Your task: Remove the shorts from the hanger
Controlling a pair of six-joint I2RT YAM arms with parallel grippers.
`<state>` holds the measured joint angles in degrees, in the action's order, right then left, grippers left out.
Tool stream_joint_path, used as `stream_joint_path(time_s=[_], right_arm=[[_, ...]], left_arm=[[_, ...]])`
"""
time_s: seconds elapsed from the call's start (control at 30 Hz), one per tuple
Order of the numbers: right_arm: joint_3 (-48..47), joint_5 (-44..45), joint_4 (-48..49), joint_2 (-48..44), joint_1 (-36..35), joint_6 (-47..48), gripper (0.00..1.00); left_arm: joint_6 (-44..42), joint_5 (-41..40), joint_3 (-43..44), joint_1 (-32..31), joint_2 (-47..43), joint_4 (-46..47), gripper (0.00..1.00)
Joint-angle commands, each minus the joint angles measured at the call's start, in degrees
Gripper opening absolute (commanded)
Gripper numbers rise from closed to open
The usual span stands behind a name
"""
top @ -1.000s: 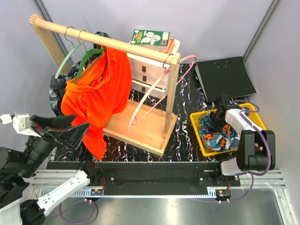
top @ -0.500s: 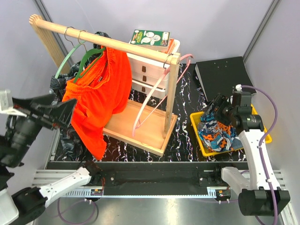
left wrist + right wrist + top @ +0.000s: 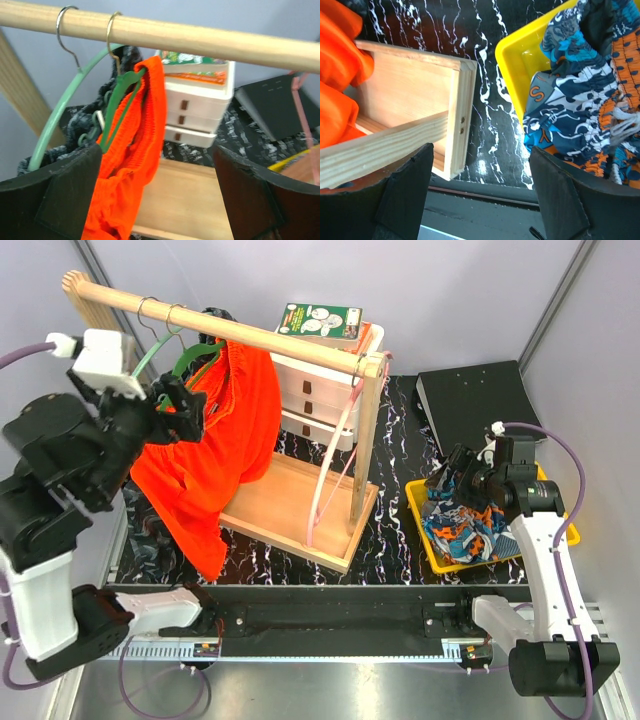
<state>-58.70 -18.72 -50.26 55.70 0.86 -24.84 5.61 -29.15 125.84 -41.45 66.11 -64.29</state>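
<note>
The left arm has swung up from the near left, and the left gripper (image 3: 185, 403), fingers spread and empty, hovers just left of the plain orange shorts (image 3: 215, 455), which hang on a green hanger (image 3: 117, 100) from the wooden rail (image 3: 250, 335). The dark patterned shorts (image 3: 75, 127) hang beside them on a mint hanger (image 3: 60, 115). The right gripper (image 3: 452, 480), also spread and empty, is above the blue, orange and white shorts (image 3: 465, 530) lying in the yellow bin (image 3: 418, 510) at the right.
</note>
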Motion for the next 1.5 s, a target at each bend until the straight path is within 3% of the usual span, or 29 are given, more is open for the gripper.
stream_joint_path(time_s=[0.0,0.23,0.47,0.63,1.0,1.47], right_arm=[[-0.80,-1.14,-2.03,-1.30,-0.25,2.95,0.85],[-3.35,-1.58,-3.62,-1.12,-0.25,3.74,0.86],[-2.92,-1.23,-3.79,-0.68,-0.25,4.01,0.86],[-2.39,-1.14,-3.53,-0.68,-0.25,4.01,0.86],[-2.21,-0.09,-3.44,-0.68,-0.25,4.10,0.87],[-2.12,0.09,-3.70,-0.77,-0.25,3.92,0.87]], left_arm=[[-3.76,4.41,2.65,9.92,3.49,-2.33,0.95],[-4.37,17.36,-2.09,23.86,3.85,1.10,0.92],[-4.81,28.17,-4.55,32.30,5.35,3.82,0.77],[-4.99,34.06,-5.78,34.86,6.49,5.67,0.67],[-3.33,38.11,-8.15,37.49,8.69,9.09,0.50],[-1.83,49.44,-11.05,39.43,7.20,12.17,0.02]])
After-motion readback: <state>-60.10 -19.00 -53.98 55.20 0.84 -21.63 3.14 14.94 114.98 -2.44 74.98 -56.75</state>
